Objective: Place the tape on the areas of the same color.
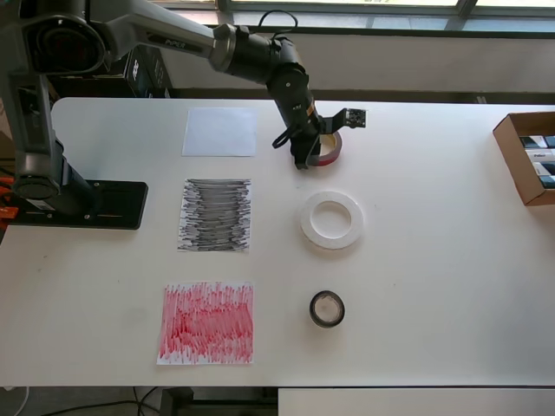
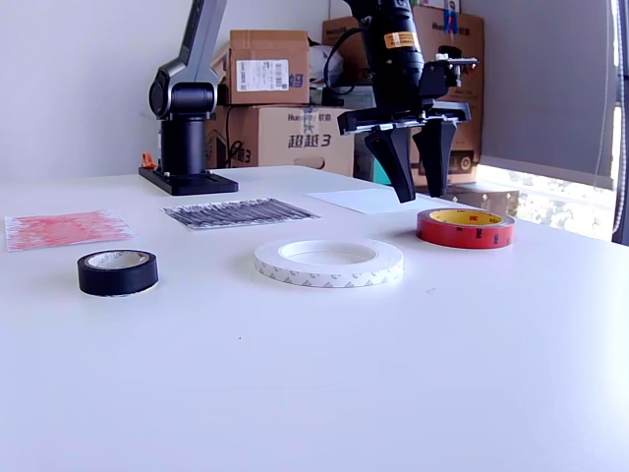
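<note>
Going left to right in the exterior view: red sheet, black sheet, white sheet, all bare. Then black tape, white tape, red tape lying on the table. Gripper part open, empty, hovering just above red tape. Looked like step one, the pickup. Next up, probably: lower, straddle the rim, close.

— What reads clearly?
— The lower cardboard box in the exterior view shows "超越3".
— The upper box's white label?
— Too small, like the arm's lettering seen from overhead.
</note>
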Controlling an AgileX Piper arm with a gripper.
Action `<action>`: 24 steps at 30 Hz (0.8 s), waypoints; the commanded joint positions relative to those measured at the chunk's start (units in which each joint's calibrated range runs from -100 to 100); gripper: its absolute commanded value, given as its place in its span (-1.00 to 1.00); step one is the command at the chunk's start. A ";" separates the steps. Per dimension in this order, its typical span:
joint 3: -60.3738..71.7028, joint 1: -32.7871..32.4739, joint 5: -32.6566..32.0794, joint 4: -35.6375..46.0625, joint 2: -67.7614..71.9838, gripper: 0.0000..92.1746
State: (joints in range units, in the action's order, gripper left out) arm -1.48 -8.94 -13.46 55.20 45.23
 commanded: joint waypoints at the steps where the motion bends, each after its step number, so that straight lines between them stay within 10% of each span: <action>1: 0.53 -0.78 -0.22 -0.09 1.82 0.02; 24: 0.44 -0.86 -2.19 -1.95 5.19 0.02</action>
State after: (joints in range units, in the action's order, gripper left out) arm -1.50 -10.17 -15.27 52.57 50.55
